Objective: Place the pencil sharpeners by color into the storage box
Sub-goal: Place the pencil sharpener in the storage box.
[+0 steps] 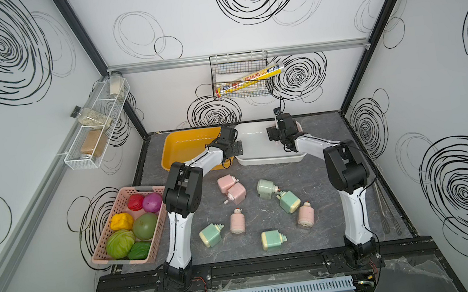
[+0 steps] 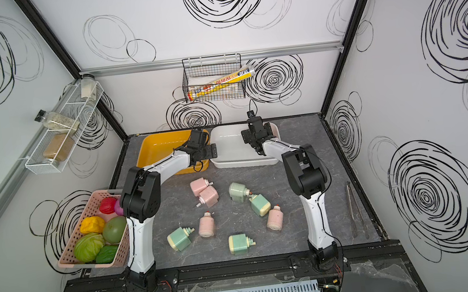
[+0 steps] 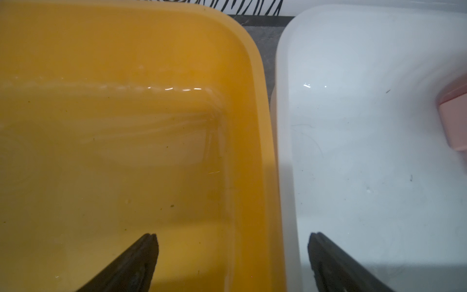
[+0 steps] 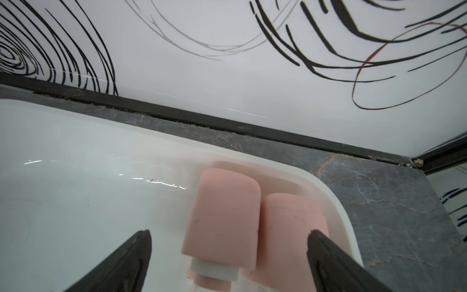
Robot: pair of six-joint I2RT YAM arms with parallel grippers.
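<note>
Right gripper: smooth black jaws spread wide, gripping nothing, above two matte pink pencil sharpeners lying side by side in the far right corner of the glossy white tray. Left gripper: jaws equally wide, empty, straddling the adjoining rims of the yellow tray and the white tray. Nearer, four pink sharpeners and four mint sharpeners lie on the grey marbled tabletop.

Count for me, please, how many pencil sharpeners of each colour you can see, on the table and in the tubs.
Pink sharpeners on the table: 4
Pink sharpeners in the white tub: 2
Green sharpeners on the table: 4
Total: 10
</note>
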